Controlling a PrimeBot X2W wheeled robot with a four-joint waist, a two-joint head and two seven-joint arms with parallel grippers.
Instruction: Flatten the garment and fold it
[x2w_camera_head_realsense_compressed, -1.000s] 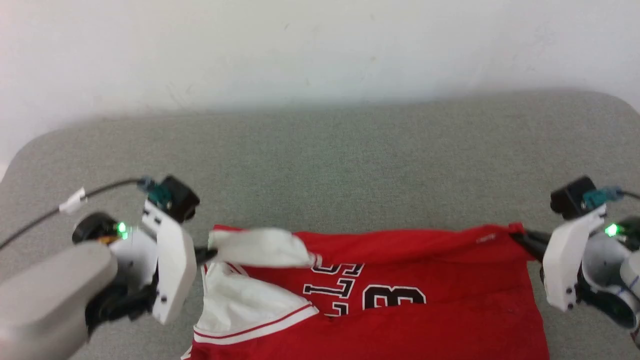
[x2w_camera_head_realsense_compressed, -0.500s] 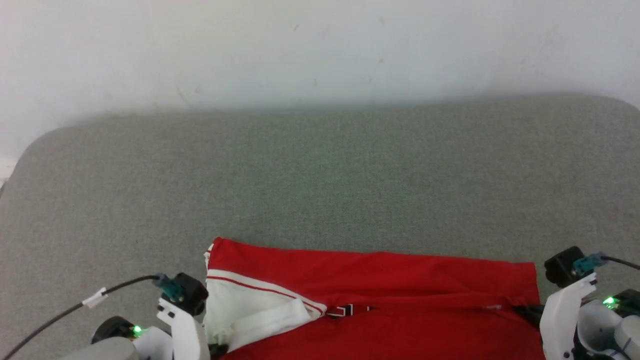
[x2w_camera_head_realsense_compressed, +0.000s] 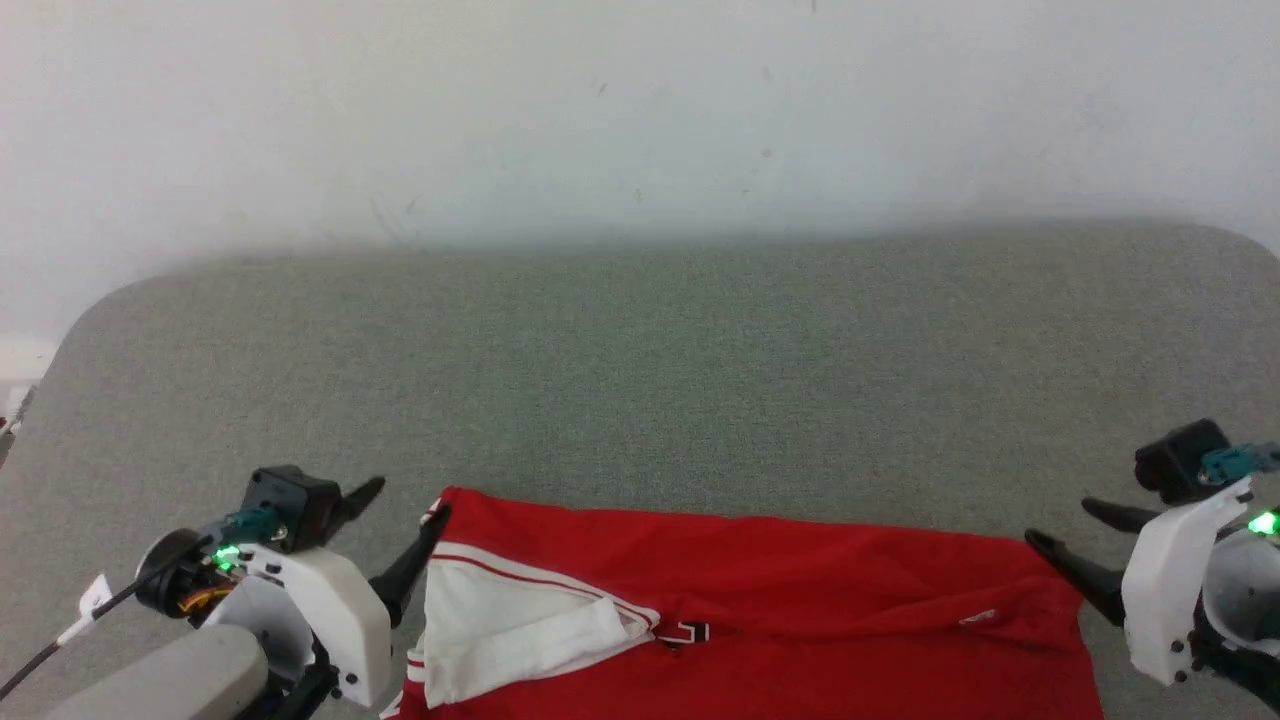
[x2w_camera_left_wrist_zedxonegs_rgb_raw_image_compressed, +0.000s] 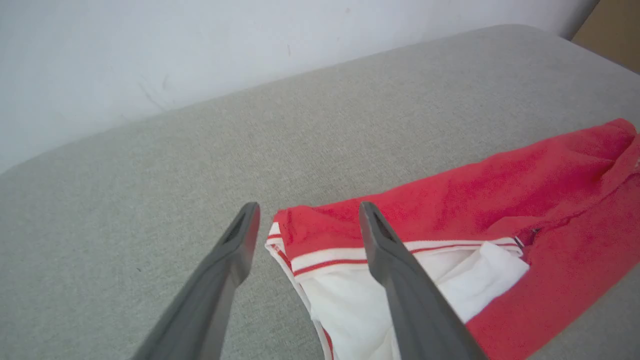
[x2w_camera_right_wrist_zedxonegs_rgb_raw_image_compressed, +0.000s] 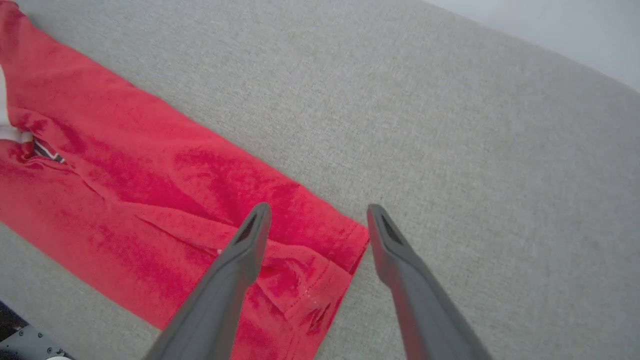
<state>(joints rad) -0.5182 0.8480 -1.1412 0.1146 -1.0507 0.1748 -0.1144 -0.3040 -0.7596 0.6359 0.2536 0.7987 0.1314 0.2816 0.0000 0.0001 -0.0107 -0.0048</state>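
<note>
Pale wall (x2w_camera_head_realsense_compressed: 640, 120), scuffed, behind. Grey fabric-covered surface (x2w_camera_head_realsense_compressed: 640, 380), rounded far corners.

Garment (x2w_camera_head_realsense_compressed: 800, 600): red jersey, lying doubled over along the surface's near edge. Its top layer is plain red with a few creases.
- White sleeve (x2w_camera_head_realsense_compressed: 500, 630) at its left end, with red-and-white striped trim.
- Sliver of black, white-outlined lettering (x2w_camera_head_realsense_compressed: 690, 632) showing under the fold.

Left gripper (x2w_camera_head_realsense_compressed: 410, 497): fingers spread, empty, at the garment's left corner.

Right gripper (x2w_camera_head_realsense_compressed: 1058, 520): fingers spread, empty, at the right corner.

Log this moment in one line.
left hand: open | right hand: open | red white-sleeved jersey T-shirt: free, folded over on grey fabric surface
</note>
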